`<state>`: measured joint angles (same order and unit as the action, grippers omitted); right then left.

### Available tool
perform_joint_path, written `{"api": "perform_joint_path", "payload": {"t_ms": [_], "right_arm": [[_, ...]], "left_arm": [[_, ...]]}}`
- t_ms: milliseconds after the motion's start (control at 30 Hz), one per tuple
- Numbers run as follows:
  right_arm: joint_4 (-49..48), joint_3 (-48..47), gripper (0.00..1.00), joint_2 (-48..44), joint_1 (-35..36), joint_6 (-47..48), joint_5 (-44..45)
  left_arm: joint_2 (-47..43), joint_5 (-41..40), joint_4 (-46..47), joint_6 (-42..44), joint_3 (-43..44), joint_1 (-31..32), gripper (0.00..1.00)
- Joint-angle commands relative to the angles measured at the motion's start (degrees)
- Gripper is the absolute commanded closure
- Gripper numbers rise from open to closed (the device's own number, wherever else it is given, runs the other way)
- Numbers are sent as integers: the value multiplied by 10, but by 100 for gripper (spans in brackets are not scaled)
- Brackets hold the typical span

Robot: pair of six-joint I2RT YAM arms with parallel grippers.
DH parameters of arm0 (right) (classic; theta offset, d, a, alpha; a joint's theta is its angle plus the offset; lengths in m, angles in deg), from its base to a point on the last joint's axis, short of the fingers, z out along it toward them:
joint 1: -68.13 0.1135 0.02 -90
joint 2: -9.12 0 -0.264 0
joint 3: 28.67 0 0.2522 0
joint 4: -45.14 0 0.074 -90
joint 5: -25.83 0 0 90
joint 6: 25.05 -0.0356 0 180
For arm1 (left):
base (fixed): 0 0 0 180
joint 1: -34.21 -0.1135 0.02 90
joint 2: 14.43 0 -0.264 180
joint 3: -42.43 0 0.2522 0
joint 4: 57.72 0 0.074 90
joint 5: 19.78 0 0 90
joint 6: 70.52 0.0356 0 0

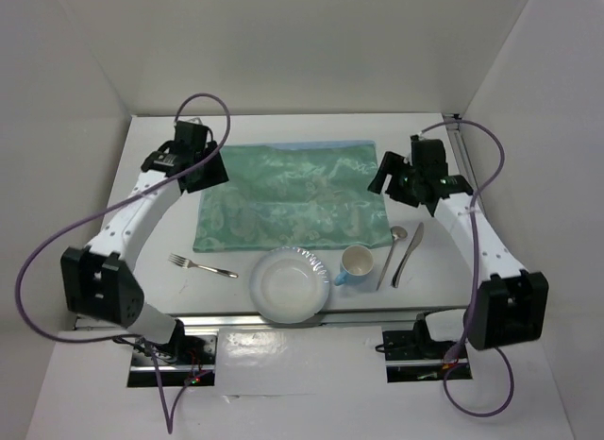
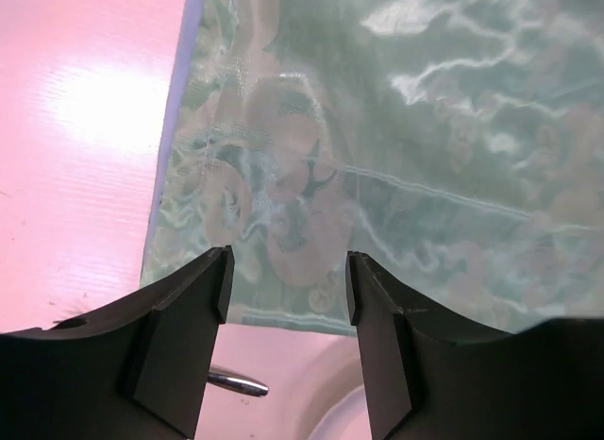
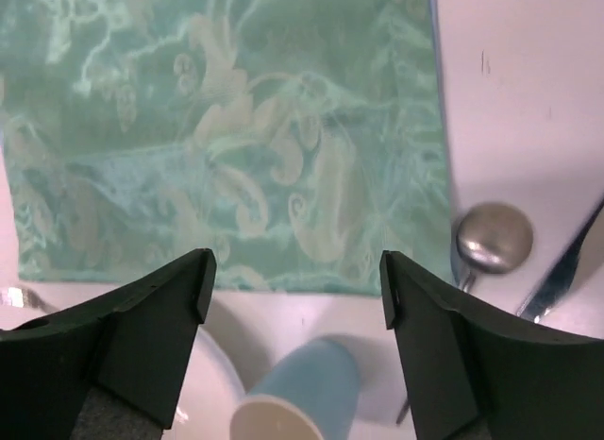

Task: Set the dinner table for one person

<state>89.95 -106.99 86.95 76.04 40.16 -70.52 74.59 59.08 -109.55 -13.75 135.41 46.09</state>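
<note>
The white bench [image 1: 302,128] fills the floor of the white-walled enclosure, with a metal rail [image 1: 311,317] along its near edge, and it carries everything else. A shiny green patterned mat [image 1: 293,196] lies flat in the middle of the bench.

All the tableware sits on bare bench off the mat's near edge. A white paper plate with a blue rim [image 1: 290,285] is just beside the middle of that edge. A light blue cup [image 1: 356,265] stands upright right of the plate, below the mat's near right corner, touching or almost touching the plate. A spoon [image 1: 391,253] and a knife [image 1: 409,254] lie side by side past that corner, the spoon's bowl nearest the mat. A fork [image 1: 202,265] lies below the mat's near left corner, left of the plate.

The left claw [image 2: 286,272] hangs above the mat's left side. Its fingers are spread apart with nothing between them, and the mat's near edge shows in the gap. The right claw [image 3: 295,275] hangs above the mat's right side. It is also spread wide and holds nothing. Its wrist camera shows the mat's near right corner, the cup and the spoon below it.
</note>
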Motion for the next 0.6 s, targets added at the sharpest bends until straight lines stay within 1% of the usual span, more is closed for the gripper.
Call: {"api": "perform_joint_path", "payload": {"t_ms": [0, 33, 67, 133, 167, 200, 233, 267, 333, 400, 467, 500, 567], "right_arm": [[74, 51, 17, -75, 4, -3, -29], [74, 69, 12, -98, 9, -12, -35], [88, 99, 11, -141, 16, -17, -41], [107, 127, 9, -175, 30, -26, -36], [119, 133, 9, -201, 35, -34, -30], [130, 133, 8, -210, 47, -39, -24], [130, 122, 3, -217, 70, -46, -13], [140, 116, 1, -217, 77, -46, -5], [155, 110, 1, -217, 90, -60, 14], [165, 116, 1, -196, 100, -71, 14], [165, 111, 4, -181, 120, -88, 28], [165, 119, 9, -175, 125, -103, 35], [192, 112, 15, -155, 138, -142, 62]], "left_arm": [[-89, 1, 8, -2, -32, -7, 32], [-108, 6, 15, -7, -42, -7, 32], [-124, 17, 22, -7, -64, -7, 30], [-165, 30, 34, -7, -85, -7, 28], [-173, 37, 44, -7, -86, -7, 25], [-179, 57, 44, -13, -86, -7, 25], [-179, 70, 44, -13, -86, -7, 23], [-179, 79, 44, -13, -86, -7, 23], [-179, 90, 37, -8, -86, -2, 23], [-179, 90, 32, -8, -80, -2, 23], [-174, 90, 32, -8, -80, 3, 23], [-174, 84, 32, -3, -80, 3, 23], [-174, 84, 32, -3, -80, 3, 23]]}}
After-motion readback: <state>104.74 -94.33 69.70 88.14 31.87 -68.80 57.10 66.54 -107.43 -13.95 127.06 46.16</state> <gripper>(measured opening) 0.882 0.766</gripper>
